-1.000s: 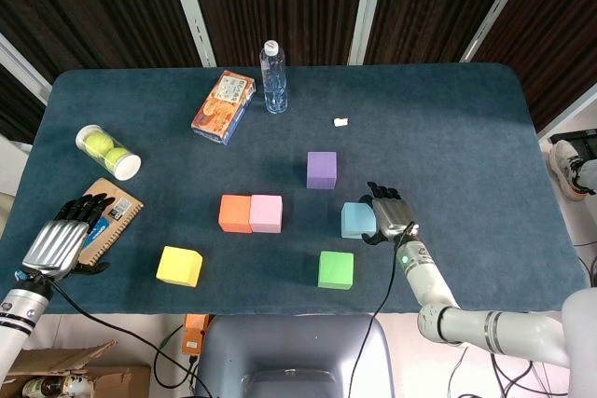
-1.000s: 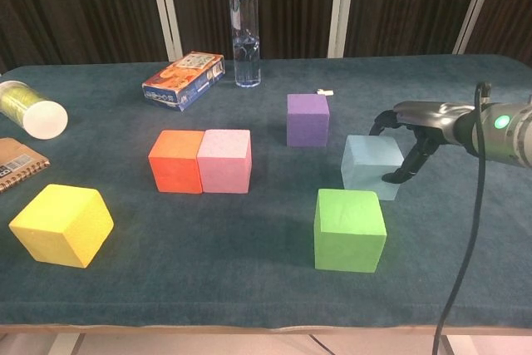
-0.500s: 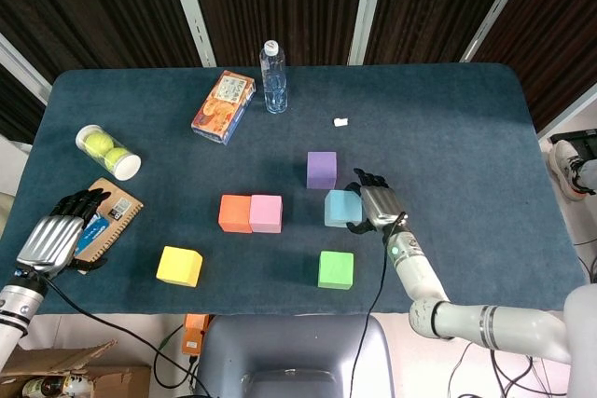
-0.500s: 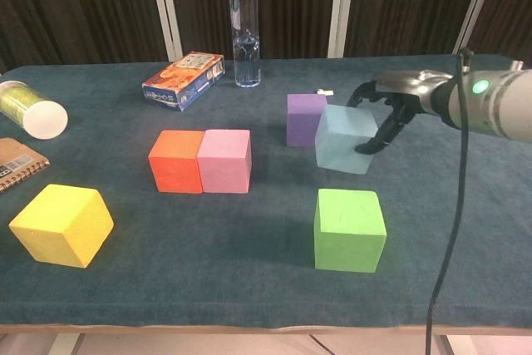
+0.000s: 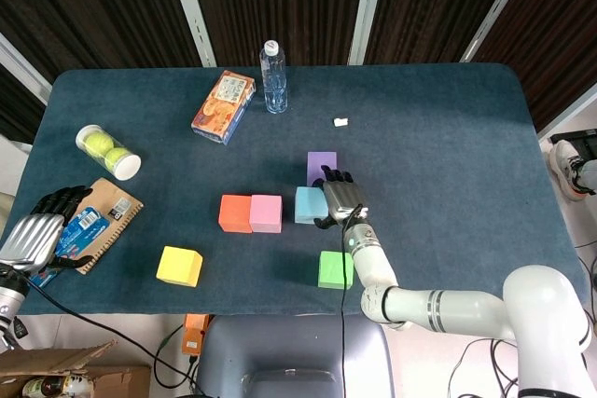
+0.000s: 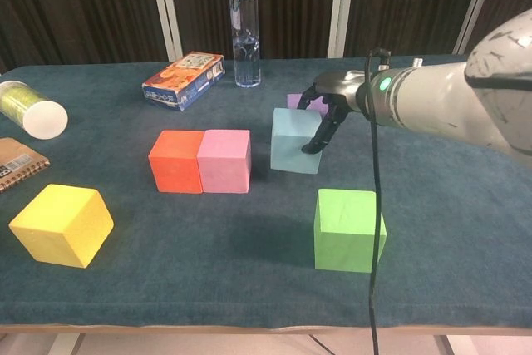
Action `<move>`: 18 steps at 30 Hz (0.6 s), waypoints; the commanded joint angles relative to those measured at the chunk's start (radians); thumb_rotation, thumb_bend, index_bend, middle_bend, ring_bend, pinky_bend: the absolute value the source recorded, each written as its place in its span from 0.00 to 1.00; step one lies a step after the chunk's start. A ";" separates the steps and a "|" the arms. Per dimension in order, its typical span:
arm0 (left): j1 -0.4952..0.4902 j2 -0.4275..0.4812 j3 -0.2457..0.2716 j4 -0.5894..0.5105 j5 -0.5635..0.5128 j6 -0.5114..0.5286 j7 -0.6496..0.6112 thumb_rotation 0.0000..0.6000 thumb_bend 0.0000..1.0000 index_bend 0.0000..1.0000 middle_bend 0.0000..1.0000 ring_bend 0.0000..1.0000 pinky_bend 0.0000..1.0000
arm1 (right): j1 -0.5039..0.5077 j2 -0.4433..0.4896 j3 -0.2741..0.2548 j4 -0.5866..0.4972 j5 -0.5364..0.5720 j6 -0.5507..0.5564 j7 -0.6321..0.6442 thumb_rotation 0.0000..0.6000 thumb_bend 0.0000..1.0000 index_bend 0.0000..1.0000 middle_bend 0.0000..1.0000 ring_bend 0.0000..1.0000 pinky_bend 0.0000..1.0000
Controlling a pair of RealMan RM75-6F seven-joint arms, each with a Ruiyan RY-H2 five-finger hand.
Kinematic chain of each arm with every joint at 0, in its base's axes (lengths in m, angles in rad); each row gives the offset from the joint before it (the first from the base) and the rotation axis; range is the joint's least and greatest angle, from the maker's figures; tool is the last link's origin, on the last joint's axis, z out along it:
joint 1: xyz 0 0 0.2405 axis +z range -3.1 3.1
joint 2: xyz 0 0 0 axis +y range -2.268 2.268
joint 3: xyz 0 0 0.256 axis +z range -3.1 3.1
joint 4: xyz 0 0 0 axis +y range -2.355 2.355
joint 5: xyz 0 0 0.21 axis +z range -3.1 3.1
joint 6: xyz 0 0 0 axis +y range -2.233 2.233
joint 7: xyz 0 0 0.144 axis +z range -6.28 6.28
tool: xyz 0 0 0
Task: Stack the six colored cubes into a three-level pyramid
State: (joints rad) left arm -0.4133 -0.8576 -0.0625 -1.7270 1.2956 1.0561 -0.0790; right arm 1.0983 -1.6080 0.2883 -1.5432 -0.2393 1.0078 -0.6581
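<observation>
Since a second ago, light blue cube (image 6: 295, 140) carried leftward from beside green cube (image 6: 349, 229) to spot just right of pink cube (image 6: 224, 160), small gap between. Right hand (image 5: 340, 199) grips light blue cube from its right side, fingers (image 6: 319, 136) curled over right face. Whether cube rests on table (image 6: 432, 230) or hangs just above: cannot tell. Purple cube (image 5: 322, 164) close behind hand, mostly hidden in chest view. Orange cube (image 6: 176, 160) touches pink cube. Yellow cube (image 6: 61, 224) well apart, front left. Left hand (image 5: 35, 235) at left table edge by notebook (image 5: 104, 219), shifted slightly up and left, fingers loosely curled, holding nothing.
</observation>
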 commanded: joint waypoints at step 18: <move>0.004 -0.004 -0.007 0.002 0.005 -0.011 0.005 1.00 0.04 0.10 0.06 0.00 0.10 | 0.014 -0.043 -0.007 0.044 0.047 -0.046 -0.004 1.00 0.21 0.50 0.01 0.00 0.00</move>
State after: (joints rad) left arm -0.4090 -0.8612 -0.0699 -1.7252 1.3008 1.0447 -0.0744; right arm 1.1108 -1.6501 0.2814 -1.5000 -0.1937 0.9611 -0.6617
